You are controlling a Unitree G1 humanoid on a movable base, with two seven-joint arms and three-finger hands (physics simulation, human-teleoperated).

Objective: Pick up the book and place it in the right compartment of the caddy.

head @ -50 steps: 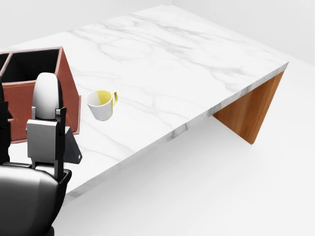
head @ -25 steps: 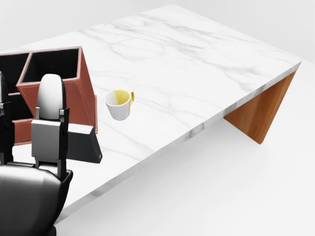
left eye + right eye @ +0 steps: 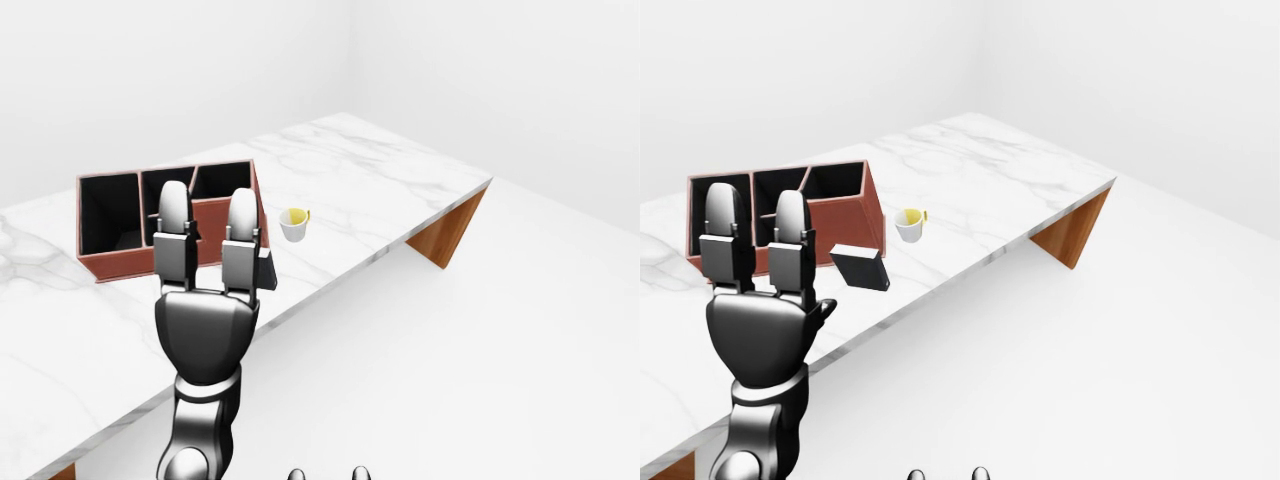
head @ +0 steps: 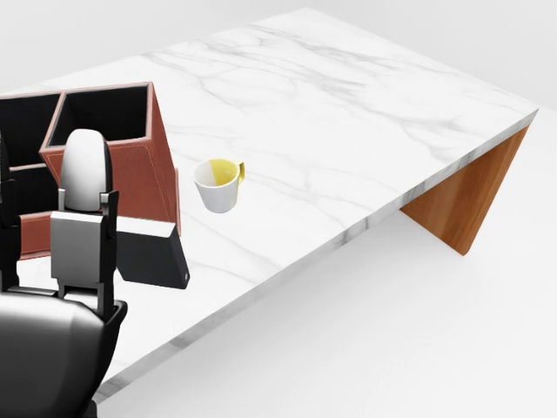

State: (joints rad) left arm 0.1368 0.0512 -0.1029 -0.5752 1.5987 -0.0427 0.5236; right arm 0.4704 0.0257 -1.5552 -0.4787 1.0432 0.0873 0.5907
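Item: my left hand [image 3: 755, 250]. Raised between the cameras and the table, fingers straight and spread, holding nothing. My right hand: only two fingertips show at the bottom edge of the eye views; I cannot tell how they are set.

Item: book [image 3: 860, 267]. Dark, standing upright on the marble table [image 4: 348, 113] against the near right corner of the caddy [image 4: 148, 174], near the table's near edge. Not yet grasped.

Change noted: over the last second the whole head view has slid, so my base or head has moved, not the objects. The caddy's right compartment [image 4: 100, 113] now shows more fully, and the book has come out from behind my finger, where only a sliver showed.

Meaning for the task: pick-up is not begun; the book is in reach of view, and I judge the hand must drop and close on it next.

Item: mug [image 4: 218, 185]. White, yellow inside, just right of the caddy and book, apart from both.

Obstruction: my own raised hand hides the caddy's near wall; the mug sits close to the lifting path.
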